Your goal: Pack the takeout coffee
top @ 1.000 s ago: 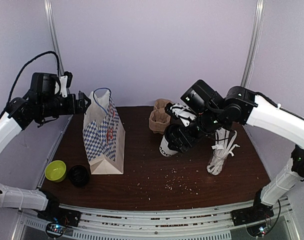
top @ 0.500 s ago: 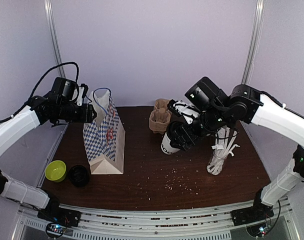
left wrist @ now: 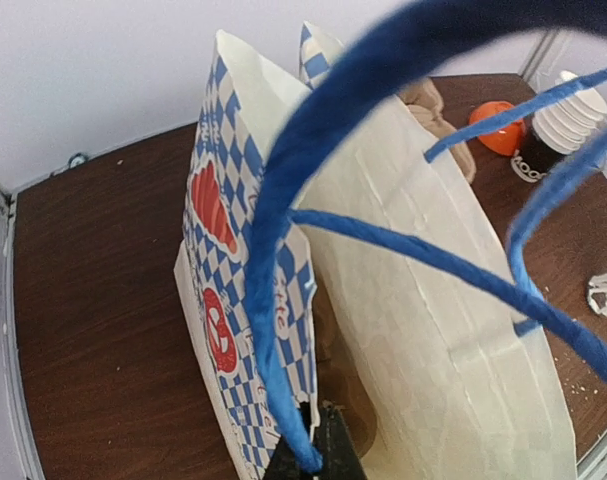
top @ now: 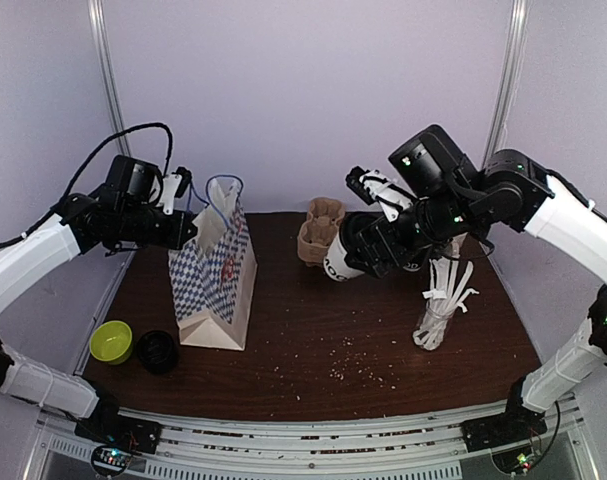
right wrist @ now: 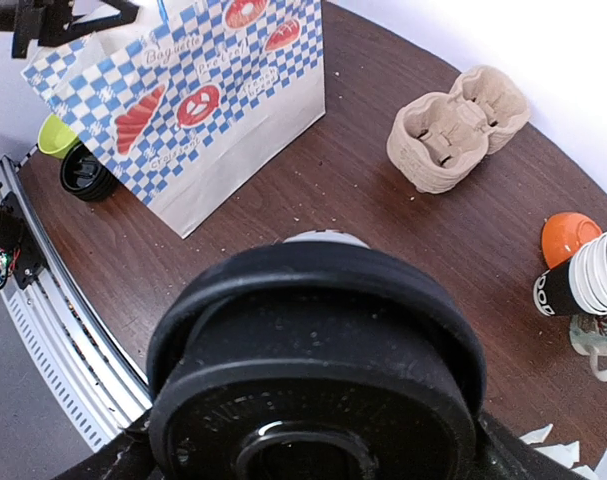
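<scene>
1. The left end effector [top: 190,228], arm outstretched, pinches the bag handle [left wrist: 273,260].
2. The right end effector [top: 368,250] clasps the tilted cup [top: 338,264] above the worktop [top: 303,350].
3. Several cups, one bag [top: 218,285], one carrier tray [top: 319,233] at the far edge.

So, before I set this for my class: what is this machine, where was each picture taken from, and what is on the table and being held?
Two robot arms are bolted at the near edge of a table, each ending in a two-finger gripper. The wide picture looks down from above and behind them; the other two come from cameras on the wrists. The left gripper is pinching the blue handle of a checked paper bag. The right gripper holds a coffee cup, tilted, above the table. On the table stand a pulp carrier tray, a glass of straws, a green cup and a black round piece.
</scene>
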